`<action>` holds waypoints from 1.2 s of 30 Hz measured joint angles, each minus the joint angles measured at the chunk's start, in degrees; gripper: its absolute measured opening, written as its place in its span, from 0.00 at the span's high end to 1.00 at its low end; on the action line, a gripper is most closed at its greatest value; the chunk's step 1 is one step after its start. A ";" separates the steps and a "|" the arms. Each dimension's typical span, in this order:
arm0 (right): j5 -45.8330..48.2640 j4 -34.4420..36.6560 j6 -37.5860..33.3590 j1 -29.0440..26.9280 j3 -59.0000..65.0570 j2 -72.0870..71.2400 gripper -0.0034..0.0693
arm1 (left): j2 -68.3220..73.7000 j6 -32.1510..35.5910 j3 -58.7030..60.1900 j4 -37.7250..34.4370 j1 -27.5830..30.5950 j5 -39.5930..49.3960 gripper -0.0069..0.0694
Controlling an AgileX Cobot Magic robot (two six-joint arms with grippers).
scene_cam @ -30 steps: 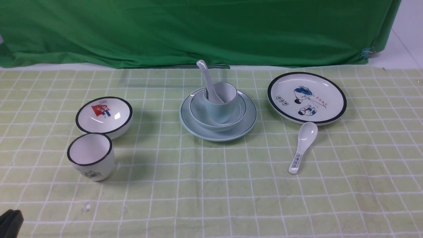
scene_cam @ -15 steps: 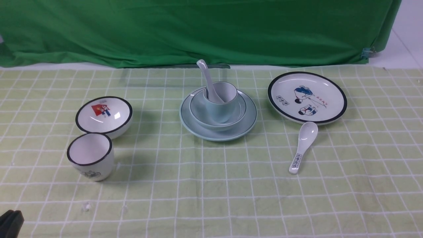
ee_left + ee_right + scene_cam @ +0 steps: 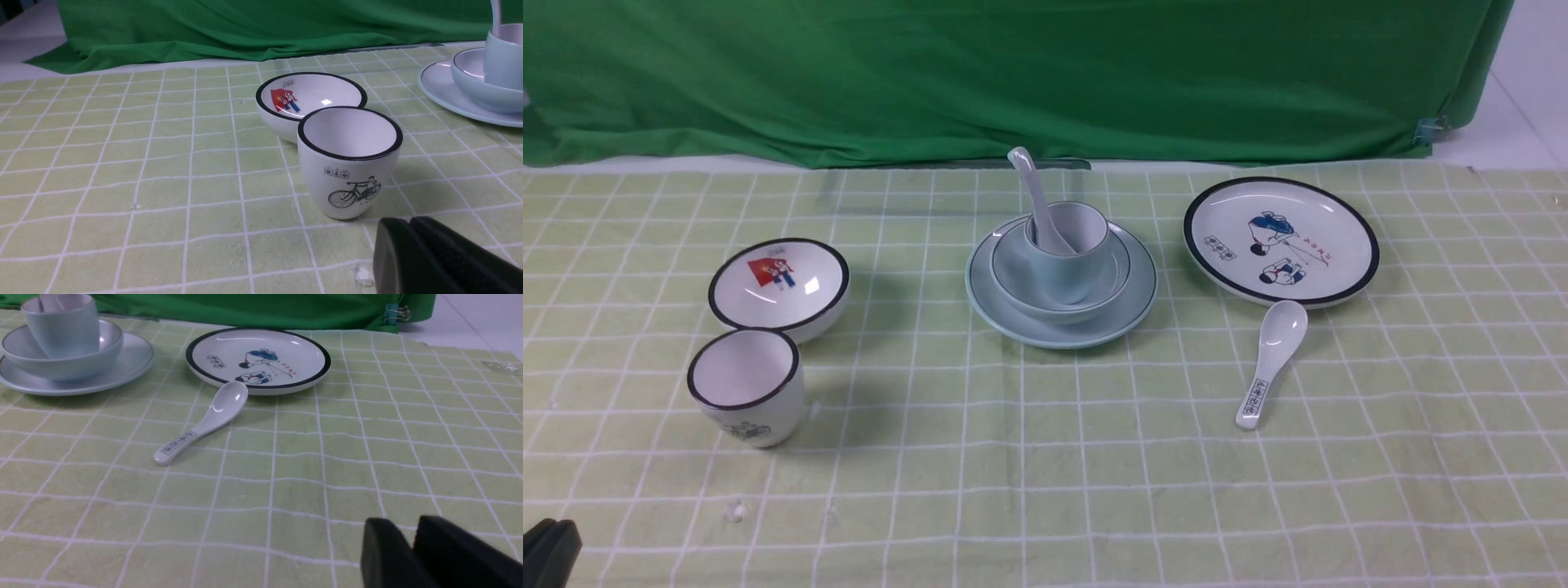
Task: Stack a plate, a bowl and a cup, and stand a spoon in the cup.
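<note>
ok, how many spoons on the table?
2. A pale spoon stands in the blue-green cup at centre; a white spoon with printed handle lies on the cloth in front of the cartoon plate. None look hidden.

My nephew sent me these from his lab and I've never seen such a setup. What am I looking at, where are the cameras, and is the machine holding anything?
It is a two-armed robot at a table. One picture looks forward from between its arms; the other two come from small cameras on each wrist.

On the checked cloth, in the middle, sits a pale blue-green plate with a matching bowl on it, a cup in the bowl and a spoon standing in the cup. To the left are a printed bowl and a black-rimmed cup; to the right, a cartoon plate and a marked spoon.

The black shapes at the wrist pictures' edges are the left end effector, shut, and the right end effector, nearly shut. Neither holds anything.
</note>
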 joint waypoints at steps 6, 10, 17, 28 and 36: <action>0.00 0.00 0.00 0.02 0.00 0.00 0.93 | 0.00 0.00 0.00 0.00 0.00 0.00 0.95; 0.00 0.00 0.00 0.02 0.00 0.00 0.93 | 0.00 0.00 0.00 0.00 0.00 0.00 0.95; 0.06 0.00 0.00 0.02 0.00 0.00 0.90 | 0.00 0.00 0.00 0.00 0.00 0.00 0.95; 0.06 0.00 0.00 0.02 0.00 0.00 0.84 | 0.00 0.19 0.00 0.00 0.00 0.00 0.95; 0.06 0.00 0.00 0.02 0.00 0.00 0.80 | 0.00 0.19 0.00 0.00 0.00 0.00 0.95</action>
